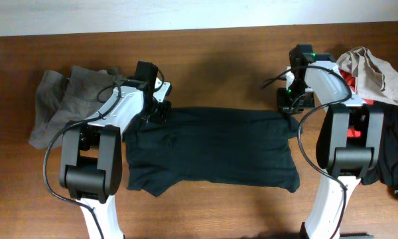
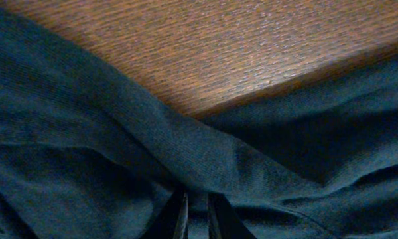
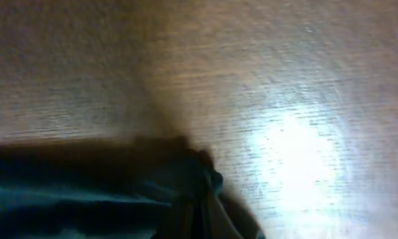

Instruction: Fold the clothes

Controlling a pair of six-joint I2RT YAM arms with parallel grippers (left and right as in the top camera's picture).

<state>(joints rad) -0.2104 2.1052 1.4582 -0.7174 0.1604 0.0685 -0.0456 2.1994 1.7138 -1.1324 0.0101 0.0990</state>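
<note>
A black T-shirt (image 1: 212,146) lies spread flat across the middle of the wooden table (image 1: 205,73), long side running left to right. My left gripper (image 1: 158,109) sits at the shirt's far left corner. In the left wrist view its jaws (image 2: 198,216) are nearly together with a ridge of the dark fabric (image 2: 86,133) pinched between them. My right gripper (image 1: 293,107) is at the far right corner. The right wrist view shows its jaws (image 3: 200,216) closed on the bunched corner of the shirt (image 3: 86,199).
Grey trousers (image 1: 66,99) lie crumpled at the left end of the table. At the right end is a pile with a beige piece (image 1: 378,73), a red piece (image 1: 348,83) and a black piece (image 1: 395,153). Bare wood (image 3: 285,99) lies beyond the shirt.
</note>
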